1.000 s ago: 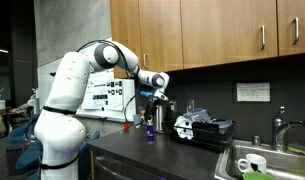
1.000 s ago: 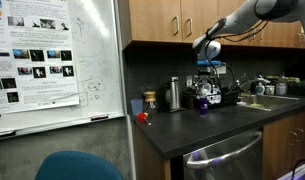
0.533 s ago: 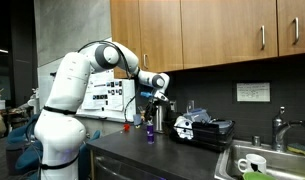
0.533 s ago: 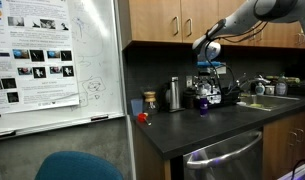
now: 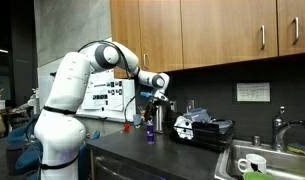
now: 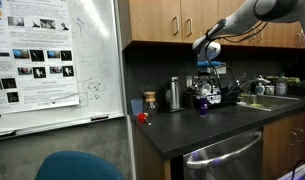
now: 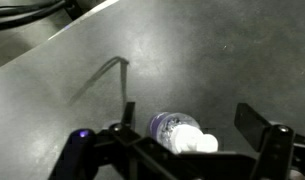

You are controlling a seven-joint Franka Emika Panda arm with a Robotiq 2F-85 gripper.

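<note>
My gripper [image 7: 187, 118] is open and points down at the dark counter. A small purple bottle with a white cap [image 7: 180, 133] stands between its fingers in the wrist view, closer to the left finger; neither finger touches it. In both exterior views the gripper [image 5: 152, 106] [image 6: 204, 84] hangs just above the purple bottle [image 5: 149, 130] [image 6: 202, 104], which stands upright on the counter.
A steel canister [image 6: 173, 94] and a small jar [image 6: 149, 102] stand against the back wall. A small red object [image 6: 142, 117] lies on the counter. A black dish rack [image 5: 204, 129] sits beside the bottle, a sink with a cup [image 5: 252, 163] further on. Cabinets hang above.
</note>
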